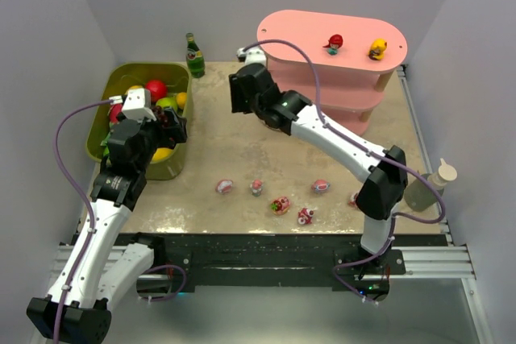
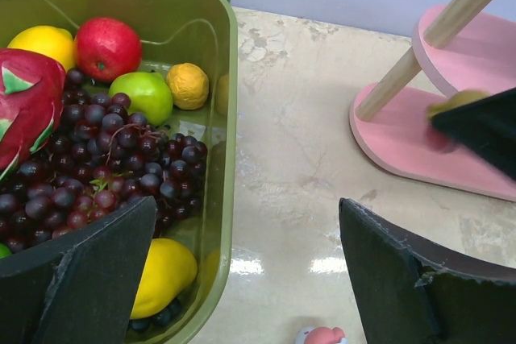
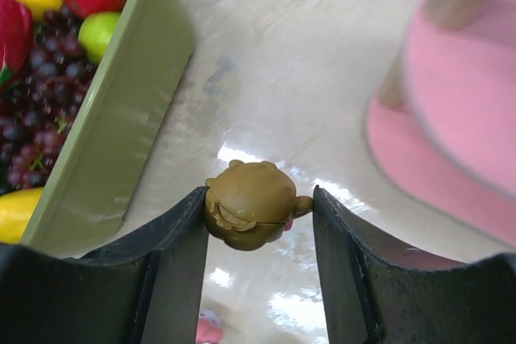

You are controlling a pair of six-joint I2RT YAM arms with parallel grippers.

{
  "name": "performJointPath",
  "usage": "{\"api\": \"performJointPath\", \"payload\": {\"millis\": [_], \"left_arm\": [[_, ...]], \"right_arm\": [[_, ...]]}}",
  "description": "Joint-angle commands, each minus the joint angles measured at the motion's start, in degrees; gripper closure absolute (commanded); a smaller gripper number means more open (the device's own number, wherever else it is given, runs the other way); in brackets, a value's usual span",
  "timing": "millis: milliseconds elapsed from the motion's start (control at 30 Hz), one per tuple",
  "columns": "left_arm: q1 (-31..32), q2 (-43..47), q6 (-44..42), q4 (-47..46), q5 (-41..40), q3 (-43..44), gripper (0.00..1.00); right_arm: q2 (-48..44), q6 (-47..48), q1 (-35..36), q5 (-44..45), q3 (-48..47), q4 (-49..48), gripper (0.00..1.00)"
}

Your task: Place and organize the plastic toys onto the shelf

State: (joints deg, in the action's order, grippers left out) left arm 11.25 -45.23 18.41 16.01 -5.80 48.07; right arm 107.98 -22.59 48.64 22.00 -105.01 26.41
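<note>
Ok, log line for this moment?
right end effector: shut on brown-haired toy | left end effector: open, over bin | shelf top: red toy, yellow toy

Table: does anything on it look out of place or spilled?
Six toys lie scattered along the near side of the table, off the shelf. Nothing looks spilled or broken.

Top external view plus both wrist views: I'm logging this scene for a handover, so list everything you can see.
Shelf: one, pink, table's far right.
Shelf toys: two, red and yellow, top tier.
Table toys: six, mostly pink and white, near edge.
Brown toy: one, in the right tool.
Bin: one, olive green, left.
Fruits: several, purple, red, green, yellow, inside bin.
Green bottle: one, behind bin.
Pale bottle: one, beige, at table's right edge.
Left tool: open, over bin's rim.
Right tool: shut on brown toy, between bin and shelf.
</note>
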Motion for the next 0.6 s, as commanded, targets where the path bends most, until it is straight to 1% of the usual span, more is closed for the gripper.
{"api": "performJointPath", "payload": {"millis": [0, 133, 267, 567], "left_arm": [[-0.52, 0.14, -0.57, -1.07, -0.09, 0.09, 0.0], [-0.52, -0.12, -0.57, -1.16, 0.18, 0.09, 0.0], [-0.52, -0.29, -0.48, -1.07, 0.35, 0.09, 0.0], [-0.52, -0.38, -0.4, -1.07, 0.18, 0.0, 0.0]], "right_arm": [[-5.85, 3.86, -2.4, 3.4, -5.37, 5.31, 0.85], [-8.31, 5.53, -4.61, 4.19, -9.24, 6.89, 0.84], [-7.88, 6.94, -6.97, 4.72, -14.94, 8.83, 0.84], [-7.53, 8.61, -10.93, 4.19, -20.58, 9.8, 0.82]]}}
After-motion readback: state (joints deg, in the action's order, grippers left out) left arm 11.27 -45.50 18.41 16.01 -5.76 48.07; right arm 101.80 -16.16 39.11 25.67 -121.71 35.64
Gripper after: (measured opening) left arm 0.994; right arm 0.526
